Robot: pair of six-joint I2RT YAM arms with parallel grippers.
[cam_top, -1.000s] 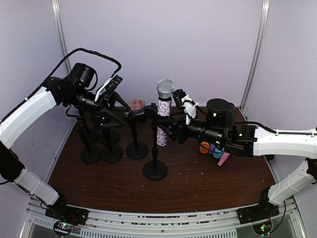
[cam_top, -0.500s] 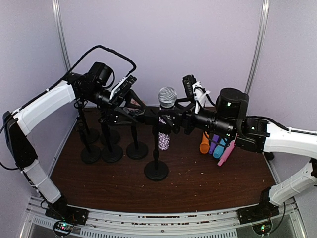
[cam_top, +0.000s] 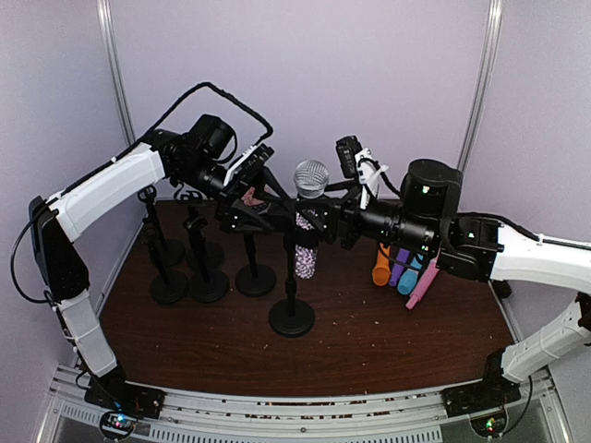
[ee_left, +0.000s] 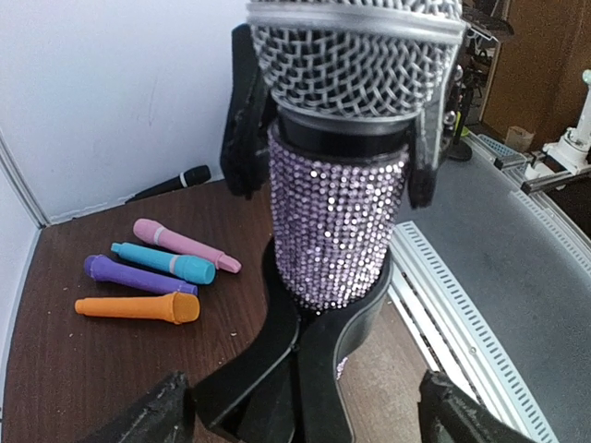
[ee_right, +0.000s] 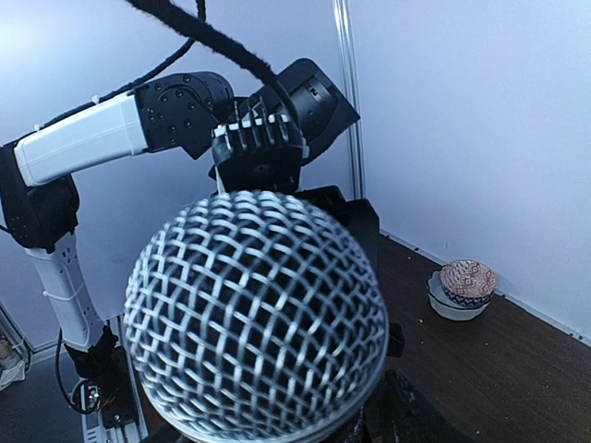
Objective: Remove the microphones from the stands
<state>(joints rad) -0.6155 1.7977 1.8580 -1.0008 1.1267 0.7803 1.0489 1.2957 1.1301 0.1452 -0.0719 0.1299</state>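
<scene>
The microphone has a silver mesh head and a sparkly purple body. It sits upright in the black clip of a stand with a round base. My right gripper is closing on the microphone just below its head; its black fingers flank the neck in the left wrist view. The mesh head fills the right wrist view and hides the fingers. My left gripper is open, its fingertips either side of the clip's arm. From above it is left of the microphone.
Orange, purple, blue and pink microphones lie at the right. Five other stands crowd the left. A black microphone lies by the right wall. Patterned bowls sit at the back.
My left arm has swung right, bringing its open gripper around the stand clip. My right gripper has risen along the microphone, and the head now sits slightly lower and further right.
</scene>
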